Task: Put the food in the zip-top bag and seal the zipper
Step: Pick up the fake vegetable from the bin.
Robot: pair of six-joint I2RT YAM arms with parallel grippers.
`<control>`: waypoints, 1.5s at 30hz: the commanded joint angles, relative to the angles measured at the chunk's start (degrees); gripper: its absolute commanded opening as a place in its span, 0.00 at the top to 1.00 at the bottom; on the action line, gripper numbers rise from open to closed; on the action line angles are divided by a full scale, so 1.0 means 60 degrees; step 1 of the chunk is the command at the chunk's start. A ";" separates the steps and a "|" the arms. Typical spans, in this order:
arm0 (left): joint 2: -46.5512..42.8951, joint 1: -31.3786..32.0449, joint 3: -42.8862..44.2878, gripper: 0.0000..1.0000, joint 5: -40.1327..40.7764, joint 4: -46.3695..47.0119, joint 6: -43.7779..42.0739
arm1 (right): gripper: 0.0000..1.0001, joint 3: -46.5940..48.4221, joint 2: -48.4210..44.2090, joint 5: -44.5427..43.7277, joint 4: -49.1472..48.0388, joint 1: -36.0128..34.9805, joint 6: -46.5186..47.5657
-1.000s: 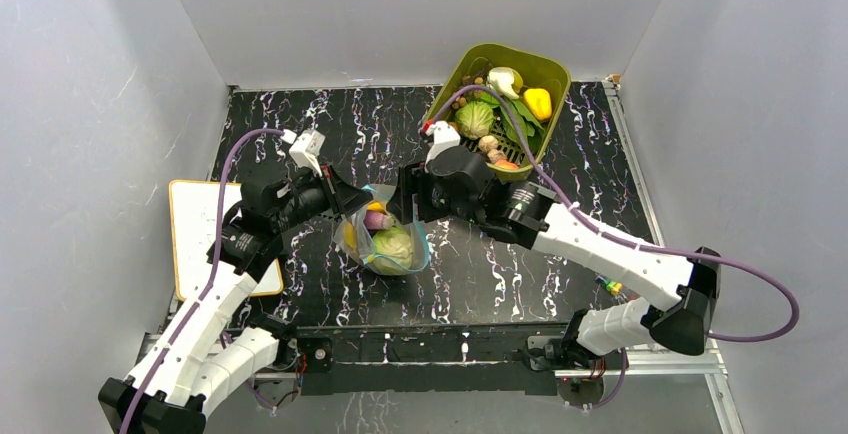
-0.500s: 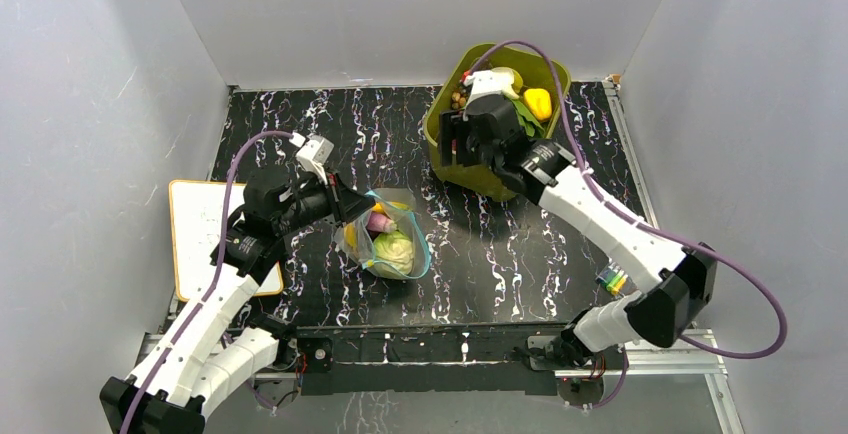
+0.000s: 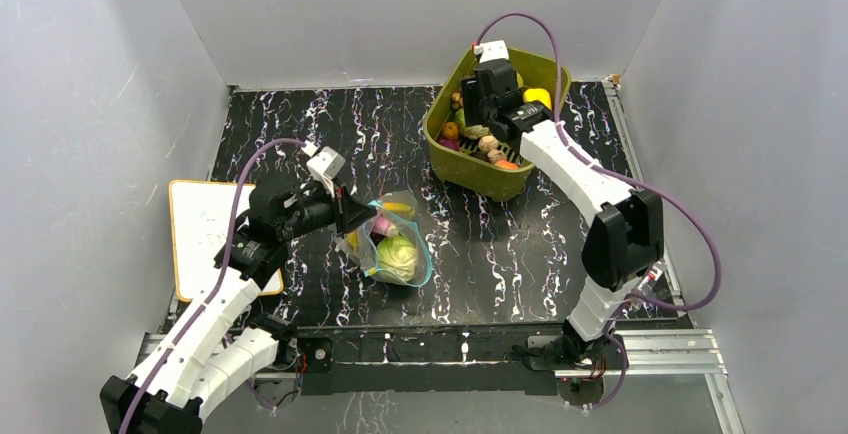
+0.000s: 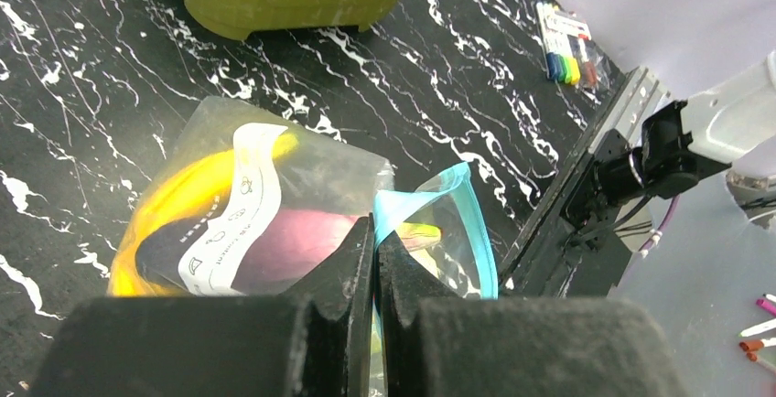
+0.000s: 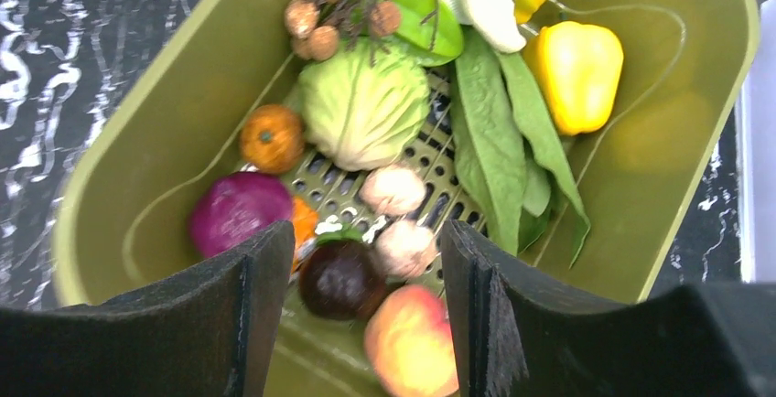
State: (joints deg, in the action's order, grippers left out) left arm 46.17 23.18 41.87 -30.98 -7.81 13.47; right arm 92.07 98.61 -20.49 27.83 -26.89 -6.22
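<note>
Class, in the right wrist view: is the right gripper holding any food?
No: the right gripper stands open and empty above the olive-green plastic tub.

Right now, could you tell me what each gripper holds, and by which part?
The left gripper pinches the zip-top bag by its blue zipper; the right gripper, open over the olive-green tub, holds nothing.
</note>
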 commanded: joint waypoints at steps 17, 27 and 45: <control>-0.0282 0.0170 -0.0227 1.00 0.0308 -0.0170 -0.0810 | 0.46 0.2450 0.3475 0.2201 -0.3191 0.2428 0.4413; -0.0153 0.0174 -0.0202 1.00 0.0436 -0.0225 -0.0883 | 0.52 0.2646 0.4252 0.3387 -0.3556 0.2822 0.5412; -0.0138 0.0167 -0.0204 1.00 0.0430 -0.0236 -0.0883 | 0.65 0.3232 0.5116 0.3423 -0.3885 0.3041 0.5591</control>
State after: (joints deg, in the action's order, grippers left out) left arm 45.71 24.12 40.18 -28.91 -9.45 9.02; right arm 108.12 129.67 -0.19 8.82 -9.23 26.94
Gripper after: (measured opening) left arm 0.009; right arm 0.359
